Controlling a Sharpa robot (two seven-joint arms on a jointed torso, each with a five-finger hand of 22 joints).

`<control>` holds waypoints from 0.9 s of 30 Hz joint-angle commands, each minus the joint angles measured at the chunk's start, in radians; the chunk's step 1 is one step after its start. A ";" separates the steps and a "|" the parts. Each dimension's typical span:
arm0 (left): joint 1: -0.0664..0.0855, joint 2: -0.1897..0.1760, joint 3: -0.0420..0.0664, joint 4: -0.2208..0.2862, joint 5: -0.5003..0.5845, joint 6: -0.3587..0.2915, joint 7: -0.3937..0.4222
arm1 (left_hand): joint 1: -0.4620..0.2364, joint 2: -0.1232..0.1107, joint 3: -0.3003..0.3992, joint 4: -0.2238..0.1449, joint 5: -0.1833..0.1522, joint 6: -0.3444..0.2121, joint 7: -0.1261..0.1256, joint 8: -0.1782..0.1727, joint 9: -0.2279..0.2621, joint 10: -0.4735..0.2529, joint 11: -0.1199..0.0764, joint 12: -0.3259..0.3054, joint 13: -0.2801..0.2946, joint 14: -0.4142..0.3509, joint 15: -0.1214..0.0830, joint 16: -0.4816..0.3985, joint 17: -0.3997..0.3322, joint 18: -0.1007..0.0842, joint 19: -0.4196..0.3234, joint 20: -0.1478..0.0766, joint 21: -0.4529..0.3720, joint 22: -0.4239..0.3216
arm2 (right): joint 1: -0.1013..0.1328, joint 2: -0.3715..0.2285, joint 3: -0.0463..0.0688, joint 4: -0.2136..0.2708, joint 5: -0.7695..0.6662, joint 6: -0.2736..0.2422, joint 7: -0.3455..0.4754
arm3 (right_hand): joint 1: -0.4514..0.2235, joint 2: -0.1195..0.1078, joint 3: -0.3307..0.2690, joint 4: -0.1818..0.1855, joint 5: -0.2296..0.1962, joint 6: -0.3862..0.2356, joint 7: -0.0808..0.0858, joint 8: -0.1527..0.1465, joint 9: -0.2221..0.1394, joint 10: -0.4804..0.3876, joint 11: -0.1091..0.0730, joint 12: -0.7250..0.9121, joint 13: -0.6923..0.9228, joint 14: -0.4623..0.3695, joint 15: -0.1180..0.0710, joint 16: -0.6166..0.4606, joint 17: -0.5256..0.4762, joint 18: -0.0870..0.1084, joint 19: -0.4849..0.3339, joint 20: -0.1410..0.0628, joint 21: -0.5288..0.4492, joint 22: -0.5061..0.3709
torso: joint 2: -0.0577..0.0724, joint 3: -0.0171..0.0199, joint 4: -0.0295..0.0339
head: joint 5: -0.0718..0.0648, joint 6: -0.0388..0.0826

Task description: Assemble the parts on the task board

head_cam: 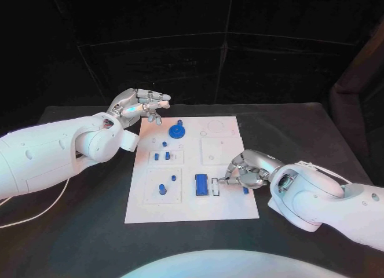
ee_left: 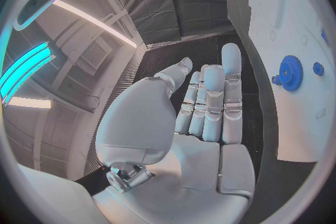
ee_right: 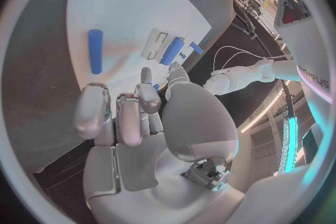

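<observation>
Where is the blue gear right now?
In the head view the blue gear stands on the task board at its far end, left of centre, just right of the raised left hand, which does not touch it.

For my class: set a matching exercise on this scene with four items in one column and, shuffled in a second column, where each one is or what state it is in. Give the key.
Column A
1. blue toothed gear wheel
2. blue rectangular block
3. silver left hand
4. silver right hand

Column B
a. at the white task board's right edge, fingers curled down
b. raised over the board's far left corner
c. lying on the board's near half
d. on the board's far half

Pairs: 1-d, 2-c, 3-b, 4-a
</observation>
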 commanded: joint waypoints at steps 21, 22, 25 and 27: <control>-0.002 -0.001 0.000 0.004 0.002 0.011 0.008 | 0.005 0.004 -0.005 -0.002 -0.001 -0.001 0.004 0.005 -0.001 -0.009 0.002 0.007 0.001 -0.005 0.001 -0.006 -0.002 0.013 -0.004 0.002 -0.008 -0.002 | 0.001 -0.087 0.000 -0.010 -0.175 0.140 -0.061 | 0.026 0.008 -0.032 -0.016 -0.001 0.029 -0.003 -0.018 0.004 -0.008 0.003 -0.022 -0.007 0.053 0.008 -0.010 -0.003 0.005 -0.002 0.007 -0.010 -0.007 | 0.002 -0.0008 0.0050 | -0.026 0.005; -0.002 -0.001 0.000 0.004 0.002 0.011 0.008 | 0.005 0.004 -0.005 -0.002 -0.001 -0.001 0.004 0.005 -0.001 -0.009 0.002 0.007 0.001 -0.005 0.001 -0.006 -0.002 0.013 -0.004 0.002 -0.008 -0.002 | 0.001 -0.084 0.000 -0.012 -0.181 0.145 -0.064 | 0.026 0.008 -0.032 -0.016 -0.001 0.029 -0.003 -0.018 0.004 -0.008 0.003 -0.022 -0.007 0.053 0.008 -0.010 -0.003 0.005 -0.002 0.007 -0.010 -0.007 | 0.002 -0.0008 0.0046 | -0.026 0.004; -0.002 -0.001 0.000 0.004 0.002 0.011 0.008 | 0.005 0.004 -0.005 -0.002 -0.001 -0.001 0.004 0.005 -0.001 -0.009 0.002 0.007 0.001 -0.005 0.001 -0.006 -0.002 0.013 -0.004 0.002 -0.008 -0.002 | 0.000 -0.077 0.000 -0.019 -0.193 0.162 -0.076 | 0.023 0.007 -0.037 -0.013 -0.004 0.028 -0.003 -0.019 0.004 -0.008 0.003 -0.022 -0.007 0.053 0.008 -0.010 -0.003 0.006 -0.003 0.007 -0.011 -0.008 | 0.002 -0.0004 0.0040 | -0.023 0.004; -0.002 -0.002 0.000 0.004 0.002 0.011 0.008 | 0.005 0.004 -0.005 -0.002 -0.001 -0.001 0.004 0.005 -0.001 -0.009 0.002 0.007 0.001 -0.005 0.001 -0.006 -0.002 0.013 -0.004 0.002 -0.008 -0.002 | 0.000 -0.073 0.000 -0.023 -0.202 0.175 -0.084 | 0.022 0.007 -0.037 -0.013 -0.004 0.028 -0.003 -0.020 0.004 -0.008 0.003 -0.023 -0.007 0.053 0.008 -0.010 -0.003 0.005 -0.003 0.007 -0.010 -0.008 | 0.002 0.0000 0.0035 | -0.022 0.003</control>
